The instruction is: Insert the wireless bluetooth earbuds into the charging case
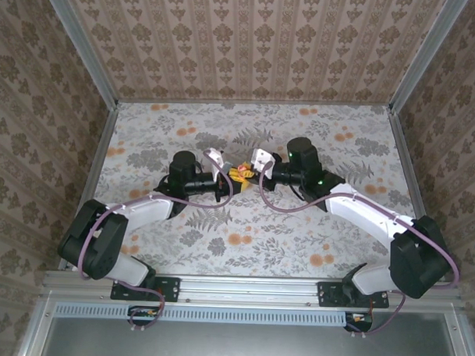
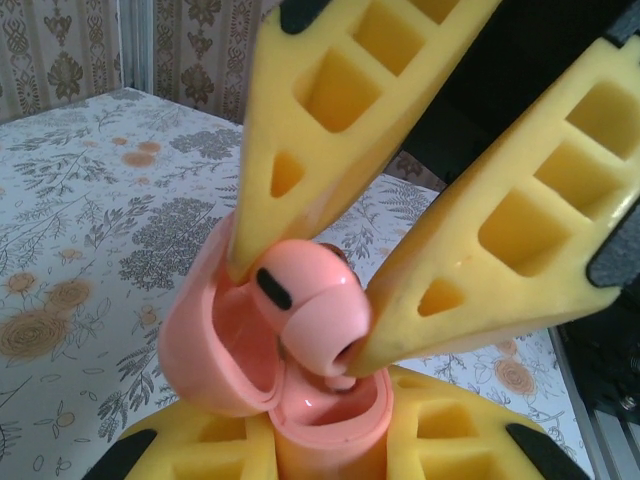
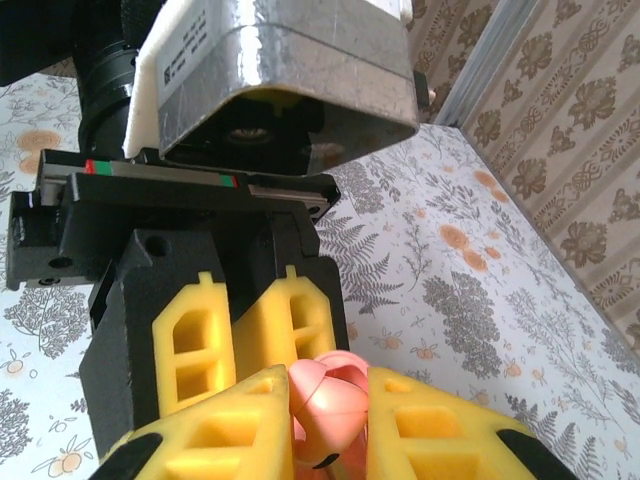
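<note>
The coral-pink charging case (image 2: 335,425) stands upright between the yellow fingers of my left gripper (image 2: 330,445), which is shut on its base. Its lid (image 2: 205,340) hangs open to the left. Just above the open cavity is one earbud (image 2: 310,305), pinched by my right gripper (image 2: 300,318), whose fingers come down from the top. The bud's lower end reaches the case's rim. In the right wrist view the earbud (image 3: 335,405) sits between my right gripper's (image 3: 330,425) pads, with the case lid (image 3: 345,358) just behind it. Seen from above, left gripper (image 1: 231,175) and right gripper (image 1: 249,174) meet mid-table.
A floral printed cloth (image 1: 251,225) covers the table, with flat orange blossoms such as one (image 1: 235,239) near the front. Patterned walls close the back and sides, with metal corner posts (image 1: 413,67). Both arms (image 1: 361,210) reach in from the near rail.
</note>
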Controlling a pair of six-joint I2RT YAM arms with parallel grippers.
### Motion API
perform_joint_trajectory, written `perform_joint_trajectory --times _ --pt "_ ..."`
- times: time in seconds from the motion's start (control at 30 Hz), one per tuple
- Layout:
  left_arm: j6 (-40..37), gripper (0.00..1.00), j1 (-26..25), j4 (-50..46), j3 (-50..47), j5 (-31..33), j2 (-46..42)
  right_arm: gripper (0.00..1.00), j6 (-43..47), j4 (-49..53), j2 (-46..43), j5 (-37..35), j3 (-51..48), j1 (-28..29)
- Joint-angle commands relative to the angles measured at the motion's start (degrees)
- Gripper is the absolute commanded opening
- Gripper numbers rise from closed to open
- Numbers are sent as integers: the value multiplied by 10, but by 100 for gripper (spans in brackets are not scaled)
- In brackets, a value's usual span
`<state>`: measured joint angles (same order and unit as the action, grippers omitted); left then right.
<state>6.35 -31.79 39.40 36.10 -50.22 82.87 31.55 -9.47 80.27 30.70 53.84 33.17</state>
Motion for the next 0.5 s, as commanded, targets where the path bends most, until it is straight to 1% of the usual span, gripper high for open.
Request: perform_joint_trajectory --times 0.0,0.13,0.3,0.47 --pt "-8 18 1 37 21 -9 -18 19 1 -1 17 36 17 13" --pt "-8 18 1 38 20 -9 -20 19 6 2 24 38 19 15" --pt "-9 18 1 38 19 -9 -26 20 31 46 21 30 19 15" --pt "-11 18 1 38 17 -9 -28 25 41 66 6 27 11 15"
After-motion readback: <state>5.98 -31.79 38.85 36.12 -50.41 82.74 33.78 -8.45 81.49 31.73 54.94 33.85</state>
